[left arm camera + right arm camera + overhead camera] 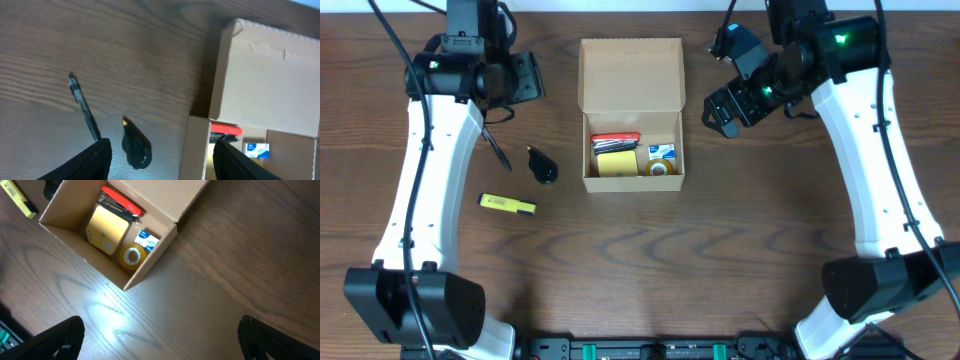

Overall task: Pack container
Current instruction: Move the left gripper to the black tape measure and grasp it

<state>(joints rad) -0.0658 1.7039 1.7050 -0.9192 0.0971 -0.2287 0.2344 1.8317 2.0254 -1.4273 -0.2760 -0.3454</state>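
Observation:
The tan cardboard container (631, 150) stands open at the table's middle back, its flap lid (631, 72) laid back. Inside lie a red stapler (616, 138), a yellow sticky-note pad (617, 164), a tape roll (659, 168) and a small blue-white pack (662, 152). It also shows in the right wrist view (107, 262) and the left wrist view (270, 95). A black pen (496, 150), a black teardrop-shaped item (543, 165) and a yellow highlighter (507, 205) lie left of the box. My left gripper (160, 162) is open and empty above the teardrop item (136, 148). My right gripper (160, 340) is open and empty over bare table right of the box.
The dark wooden table (720, 250) spreads around the box. The pen (84, 107) lies just left of my left gripper's finger. The arm bases stand at the front left (415, 305) and front right (880, 290).

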